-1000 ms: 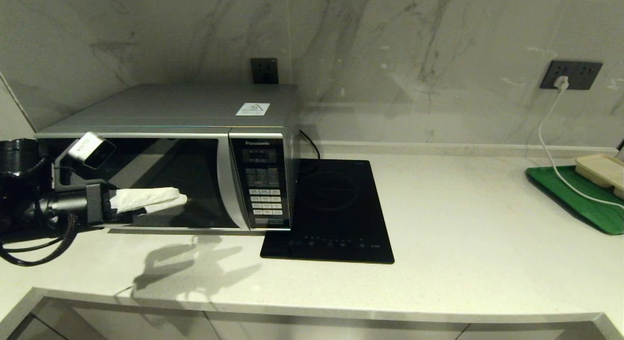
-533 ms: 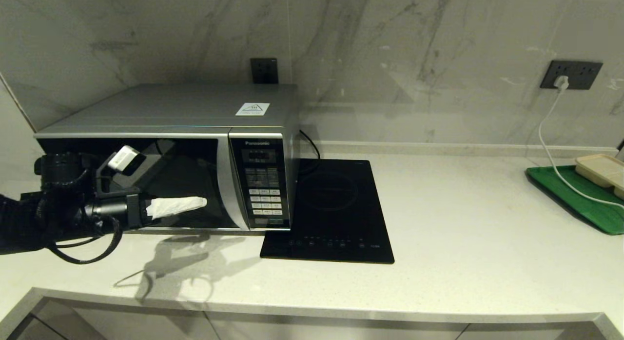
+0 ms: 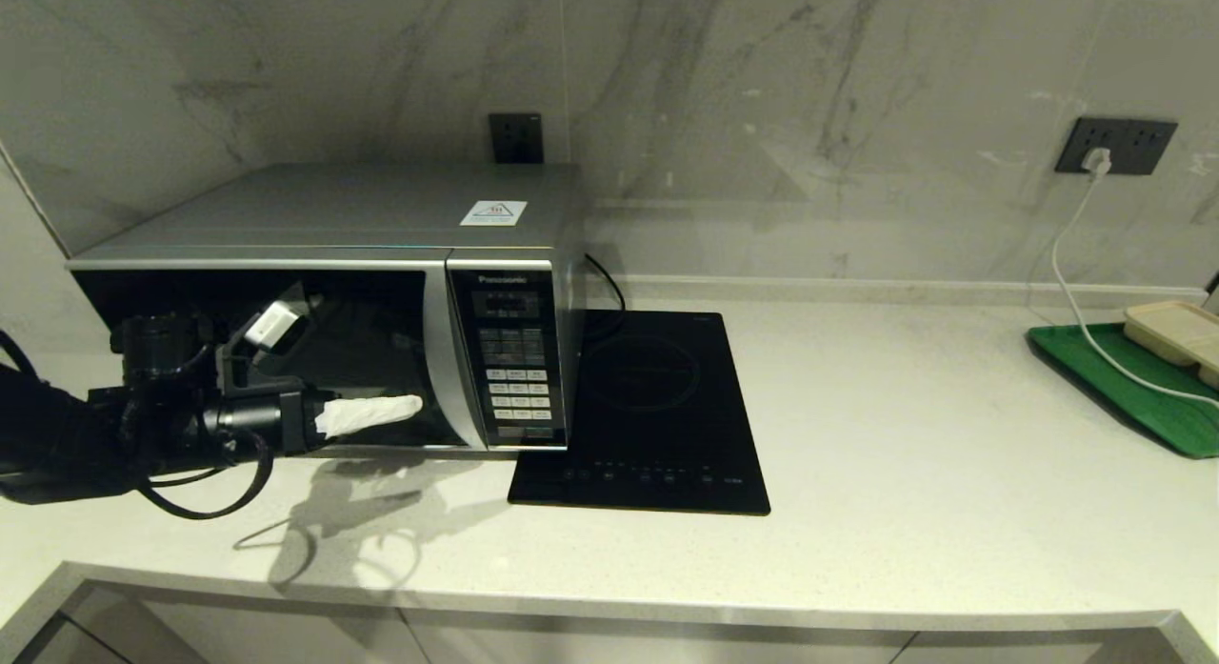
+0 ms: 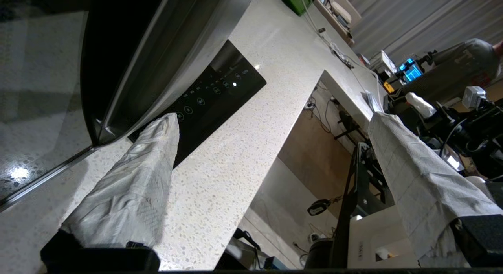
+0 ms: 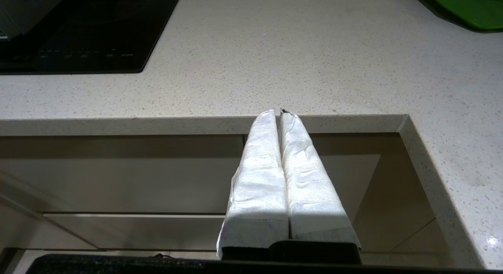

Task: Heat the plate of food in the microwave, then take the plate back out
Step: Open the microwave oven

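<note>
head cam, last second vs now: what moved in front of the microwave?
The left gripper slid rightward along the closed dark glass door of the silver-grey Panasonic microwave, toward its black keypad panel; its jaws stand wide apart in the wrist view, holding nothing. Unchanged: door shut, flat black induction cooktop, green tray with the beige container. The right gripper hangs shut at the counter edge.

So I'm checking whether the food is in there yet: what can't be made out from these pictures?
- Plate of food: in no view. The microwave's dark glass door hides the inside in the head view.
- Keypad labels: too small in the head view.
- Beige container on the green tray: cut off by the head view's edge.
- Left end effector: the head view shows only one open finger before the door.
</note>
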`<state>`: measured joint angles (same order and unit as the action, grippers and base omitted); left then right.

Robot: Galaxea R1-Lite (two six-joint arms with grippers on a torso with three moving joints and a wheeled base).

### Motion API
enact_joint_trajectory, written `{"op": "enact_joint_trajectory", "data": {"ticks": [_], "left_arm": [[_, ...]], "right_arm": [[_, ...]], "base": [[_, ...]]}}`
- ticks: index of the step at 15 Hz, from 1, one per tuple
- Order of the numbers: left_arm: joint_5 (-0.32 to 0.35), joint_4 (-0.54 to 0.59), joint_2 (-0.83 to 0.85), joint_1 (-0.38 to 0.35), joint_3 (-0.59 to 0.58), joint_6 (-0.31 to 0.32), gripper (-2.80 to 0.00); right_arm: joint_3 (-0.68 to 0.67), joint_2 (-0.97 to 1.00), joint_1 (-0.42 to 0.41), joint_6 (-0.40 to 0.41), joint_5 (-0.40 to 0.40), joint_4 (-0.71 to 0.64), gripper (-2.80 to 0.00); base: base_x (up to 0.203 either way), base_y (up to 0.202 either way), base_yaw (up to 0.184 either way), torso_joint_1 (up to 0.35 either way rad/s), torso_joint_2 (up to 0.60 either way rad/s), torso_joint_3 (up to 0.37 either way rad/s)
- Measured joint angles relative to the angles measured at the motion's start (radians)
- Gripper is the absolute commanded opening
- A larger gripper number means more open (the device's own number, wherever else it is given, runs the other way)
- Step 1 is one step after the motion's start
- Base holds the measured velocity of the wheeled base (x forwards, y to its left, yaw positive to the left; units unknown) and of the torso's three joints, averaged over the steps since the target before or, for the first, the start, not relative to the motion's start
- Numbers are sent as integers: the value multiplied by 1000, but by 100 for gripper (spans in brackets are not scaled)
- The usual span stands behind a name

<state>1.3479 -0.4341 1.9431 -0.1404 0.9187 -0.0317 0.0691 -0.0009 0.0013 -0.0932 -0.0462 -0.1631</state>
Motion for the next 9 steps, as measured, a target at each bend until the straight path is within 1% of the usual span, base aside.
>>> {"op": "enact_joint_trajectory", "data": {"ticks": [6, 9], "left_arm": [[-8, -11, 15, 1, -9, 15, 0], [-20, -72, 28, 3, -32, 15, 0]], "right_arm": [[0, 0, 0, 0, 0, 0, -280], [0, 0, 0, 0, 0, 0, -280]], "base": [[0, 0, 0, 0, 0, 0], [0, 0, 0, 0, 0, 0]]}}
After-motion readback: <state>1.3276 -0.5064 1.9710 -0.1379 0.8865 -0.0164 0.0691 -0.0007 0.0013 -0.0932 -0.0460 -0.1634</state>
